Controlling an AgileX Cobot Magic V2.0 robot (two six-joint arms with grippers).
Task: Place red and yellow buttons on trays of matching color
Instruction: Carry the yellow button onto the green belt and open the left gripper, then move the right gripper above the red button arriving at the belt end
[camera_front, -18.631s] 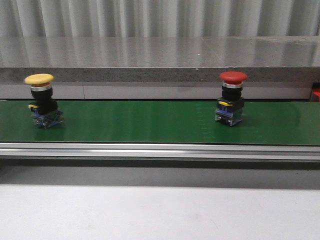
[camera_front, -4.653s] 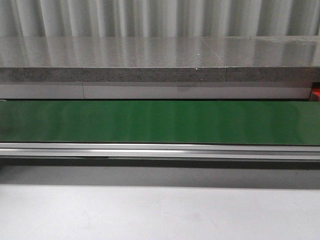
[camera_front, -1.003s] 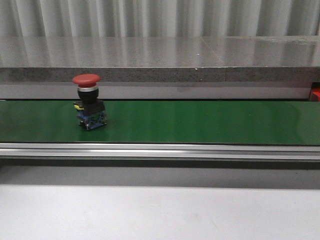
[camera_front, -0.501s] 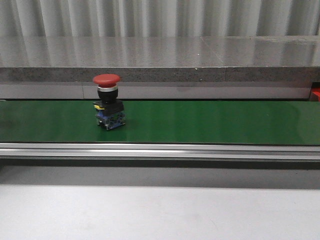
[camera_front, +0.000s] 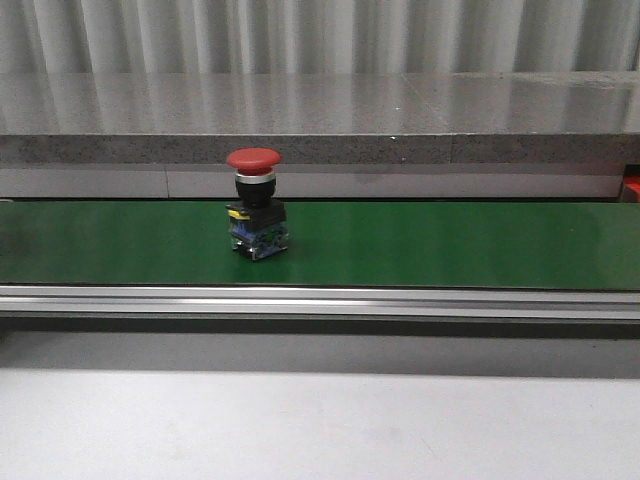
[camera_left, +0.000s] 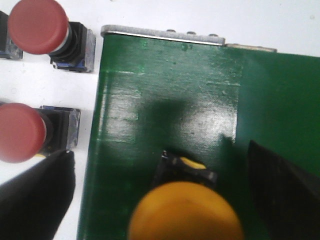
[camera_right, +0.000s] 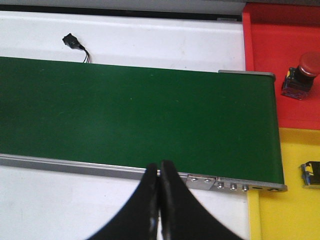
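Left gripper is spread wide, a yellow button on the green belt between its jaws; right gripper is clenched, grasping nothing.

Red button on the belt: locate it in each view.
Front: red button upright on the belt, left of centre.
Left wrist: not in it; the belt end shown carries a yellow button.
Right wrist: not in it; nothing stands on the stretch of belt shown.
Shared landmark: the green belt.
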